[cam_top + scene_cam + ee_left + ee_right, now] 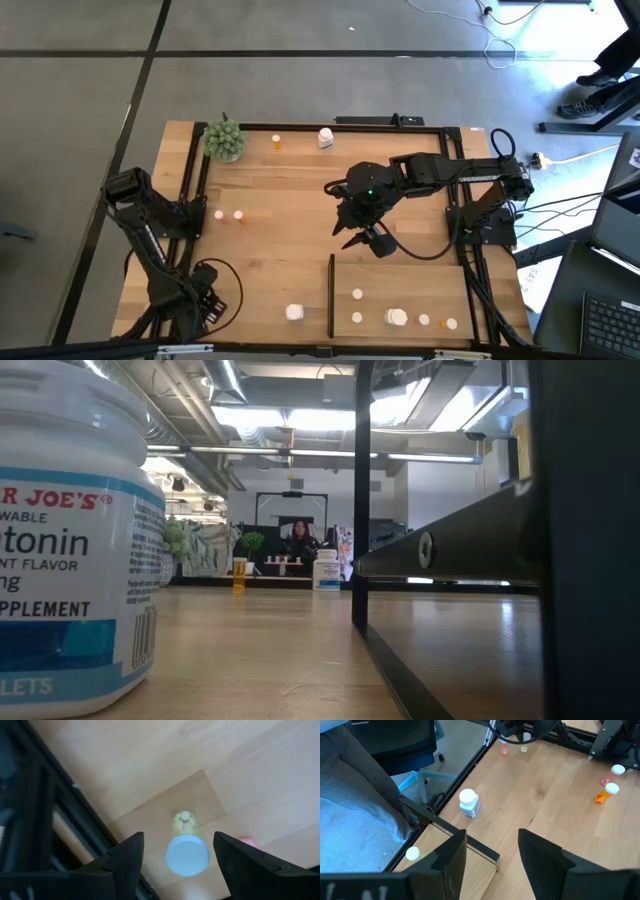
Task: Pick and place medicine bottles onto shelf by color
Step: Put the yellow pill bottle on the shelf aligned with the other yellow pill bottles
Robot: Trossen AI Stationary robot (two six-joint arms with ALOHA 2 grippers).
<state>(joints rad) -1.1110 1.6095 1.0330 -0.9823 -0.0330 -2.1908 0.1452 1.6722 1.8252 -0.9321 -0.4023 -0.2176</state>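
Medicine bottles (357,317) are sitting in a loose row along the near edge of the shelf (400,275), at the counter's (290,250) 5 o'clock. Small white ones are lying toward 9 o'clock, a chunky white one in the middle and orange ones toward 3 o'clock. All are showing their caps from above, long axes upright.

The shelf's black strip (331,295) is running from 12 to 6 along its 9 o'clock side, standing between that row and a big labelled white bottle (294,313), which is standing upright near the strip at 6 o'clock.

The left tool (177,847), its arm lying along the 7-to-9 o'clock edge, is gaping wide and gripping nothing. A white-capped pale yellow bottle (186,851) is showing between its fingers, touching neither, cap toward the camera and long axis running away from it, near the black counter frame (75,830).

The right tool (365,238) is hovering over the centre, just past the shelf's 12 o'clock edge, fingers parted and empty.

At 9 o'clock a pair of small bottles (219,214) is sitting side by side. Along the far edge, an orange bottle (276,142) and a chunky white bottle (325,137) are standing upright, with a green plant ball (224,140) at 11 o'clock.
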